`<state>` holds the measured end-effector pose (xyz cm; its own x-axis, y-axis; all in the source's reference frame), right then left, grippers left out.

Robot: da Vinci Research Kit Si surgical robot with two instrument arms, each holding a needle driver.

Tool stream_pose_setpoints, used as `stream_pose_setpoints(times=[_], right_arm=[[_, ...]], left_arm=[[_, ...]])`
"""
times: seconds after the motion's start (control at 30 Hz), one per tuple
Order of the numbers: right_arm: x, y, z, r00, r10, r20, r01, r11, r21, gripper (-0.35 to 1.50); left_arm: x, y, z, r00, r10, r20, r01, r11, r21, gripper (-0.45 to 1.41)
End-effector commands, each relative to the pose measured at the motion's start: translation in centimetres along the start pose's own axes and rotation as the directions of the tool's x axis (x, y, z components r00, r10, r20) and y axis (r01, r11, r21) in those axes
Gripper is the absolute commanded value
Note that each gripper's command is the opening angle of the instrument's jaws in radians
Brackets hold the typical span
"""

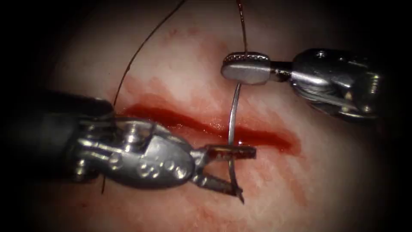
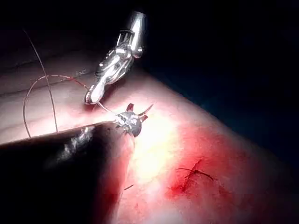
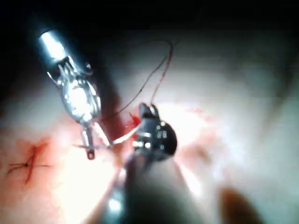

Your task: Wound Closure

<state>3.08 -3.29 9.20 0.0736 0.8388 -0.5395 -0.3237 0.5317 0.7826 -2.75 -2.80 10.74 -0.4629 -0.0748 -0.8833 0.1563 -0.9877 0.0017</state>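
Hanging above the tissue (image 1: 180,64) with both tools working over the cut (image 1: 206,124). Right arm's tool (image 1: 245,68) reaching in from the right with its jaws pressed together on the trailing end of the curved needle (image 1: 232,129), right where the thread (image 1: 133,60) is joining it. Needle arcing down from that grip, crossing over the red fluid (image 1: 266,138) pooling in the cut, and ending with its tip near the lower jaw of the left arm's tool (image 1: 229,172); lying free above the surface, not buried in the tissue as far as the endoscope view is showing. Left arm's tool sitting with its 2 jaws spread wide, straddling the needle's forward part, upper jaw lying against the shaft but not yet pinching it. Thread rising from the right tool's grip, and another strand sweeping in a long curve past the left tool's wrist. Showing also in the left wrist view, further along the tissue, a finished stitch (image 2: 194,175) with short cut ends standing in a red patch.
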Motion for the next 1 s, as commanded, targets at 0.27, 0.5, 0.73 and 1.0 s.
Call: stream_pose_setpoints(times=[0.27, 0.5, 0.73, 1.0], right_arm=[[-0.03, -0.03, 0.10, 1.000, -0.007, -0.012, 0.007, 0.999, 0.032, -0.35], [-0.06, -0.10, 0.11, 0.998, -0.057, -0.008, 0.057, 0.995, 0.079, 1.18], [-0.11, -0.10, 0.09, 0.997, -0.071, 0.001, 0.070, 0.991, 0.116, 1.23], [-0.36, -0.05, 0.13, 1.000, -0.001, 0.030, -0.004, 0.988, 0.153, 1.14]], left_arm=[[-0.07, 0.05, -0.01, 0.998, 0.061, -0.021, -0.061, 0.998, -0.016, -0.45], [-0.10, 0.01, -0.12, 0.997, 0.068, -0.021, -0.069, 0.998, -0.006, -0.45], [-0.08, -0.03, -0.21, 0.995, 0.100, -0.025, -0.100, 0.995, -0.004, -0.45], [-0.06, -0.04, -0.24, 0.961, 0.271, -0.046, -0.272, 0.962, -0.009, -0.45]])
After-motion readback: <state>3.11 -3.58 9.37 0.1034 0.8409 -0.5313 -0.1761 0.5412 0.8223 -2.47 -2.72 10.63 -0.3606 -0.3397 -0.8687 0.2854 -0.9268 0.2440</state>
